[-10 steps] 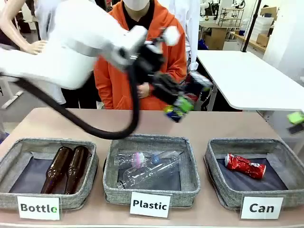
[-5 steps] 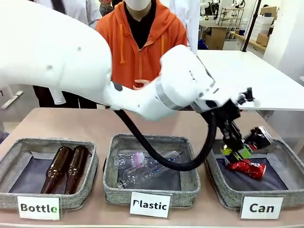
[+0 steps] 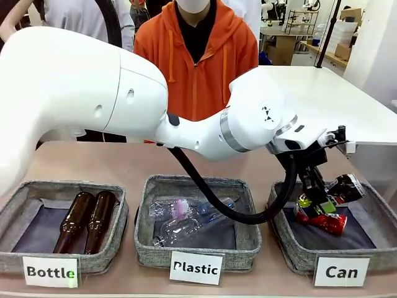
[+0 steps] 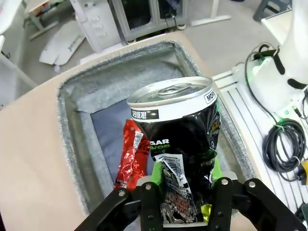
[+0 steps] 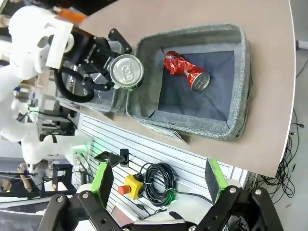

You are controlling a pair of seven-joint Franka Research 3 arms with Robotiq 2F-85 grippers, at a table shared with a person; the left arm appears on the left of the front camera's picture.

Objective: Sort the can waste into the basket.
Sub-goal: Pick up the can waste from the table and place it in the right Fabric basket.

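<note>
**Black can held over the Can basket**

The left gripper [image 4: 185, 211] has its jaws clamped on the crushed black can [image 4: 180, 144], holding it above the grey basket labelled "Can" [image 3: 285, 245], at the bench's right end. The crushed red can [image 3: 321, 221] lies on the basket's dark base. The right gripper [image 5: 159, 185] hangs high above, jaws spread wide and empty.

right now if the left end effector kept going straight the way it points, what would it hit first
Probably the red can lying in the Can basket, or the basket's dark base beside it. The left end effector, shut on the black can, aims down into it; depth is unclear.
</note>
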